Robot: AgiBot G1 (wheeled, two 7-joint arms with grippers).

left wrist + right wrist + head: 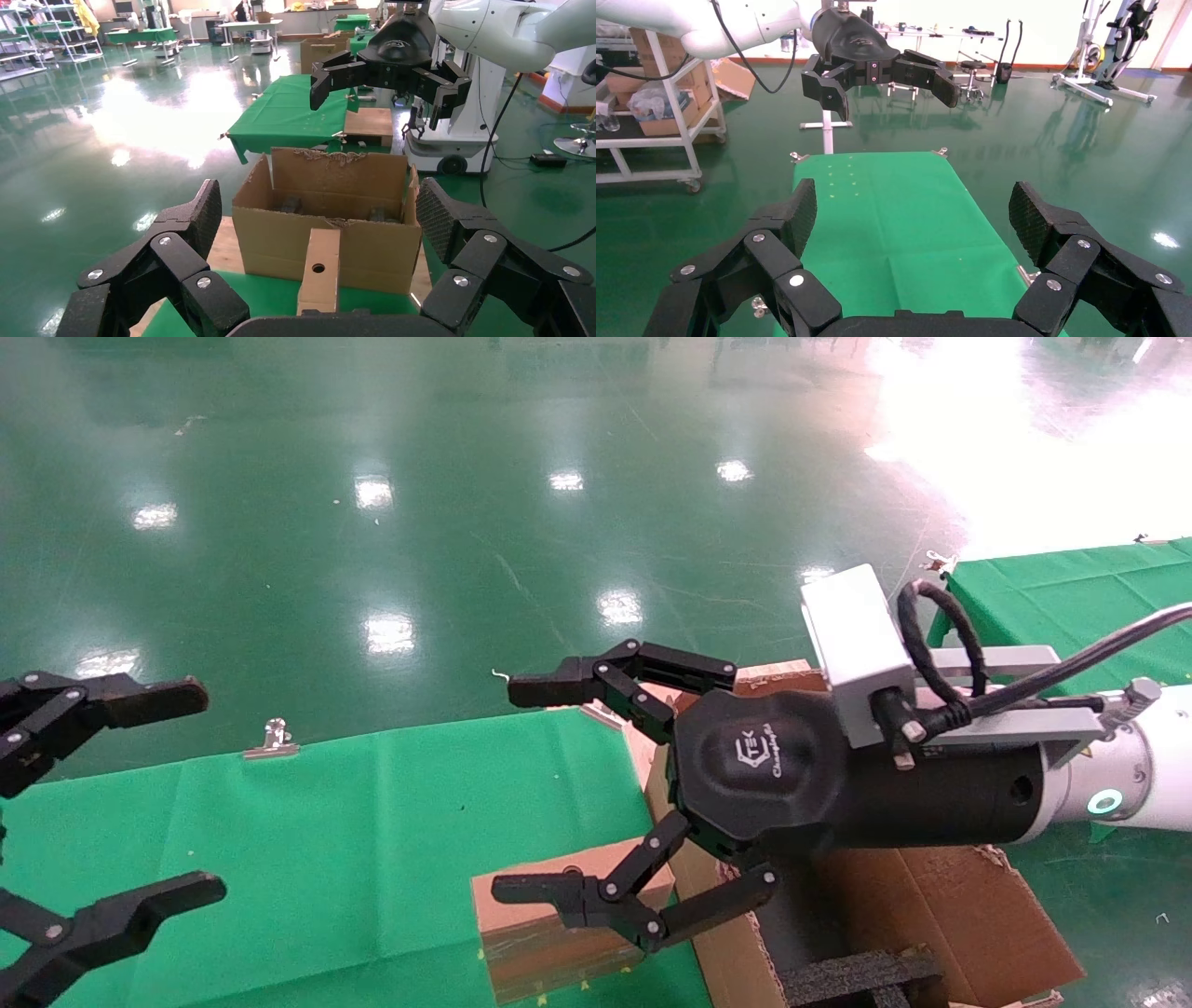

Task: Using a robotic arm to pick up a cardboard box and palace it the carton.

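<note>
The small cardboard box (pixel 535 952) stands on edge on the green table (pixel 354 840), against the carton's near wall. In the left wrist view it (pixel 320 270) shows a round hole in its narrow face. The carton (pixel 959 915) is large, with ragged flaps and black foam (pixel 857 975) inside; it also shows in the left wrist view (pixel 281 239). My right gripper (pixel 517 789) on the white arm is open and empty, held in the air over the box and the carton's edge. Its own view shows the table (pixel 891 225). My left gripper (pixel 200 792) is open and empty, parked at the far left.
A metal clip (pixel 272 740) holds the cloth at the table's far edge. A second green-covered table (pixel 1071 589) stands at the right. Shiny green floor lies beyond. In the right wrist view a trolley with boxes (pixel 659 105) stands far off.
</note>
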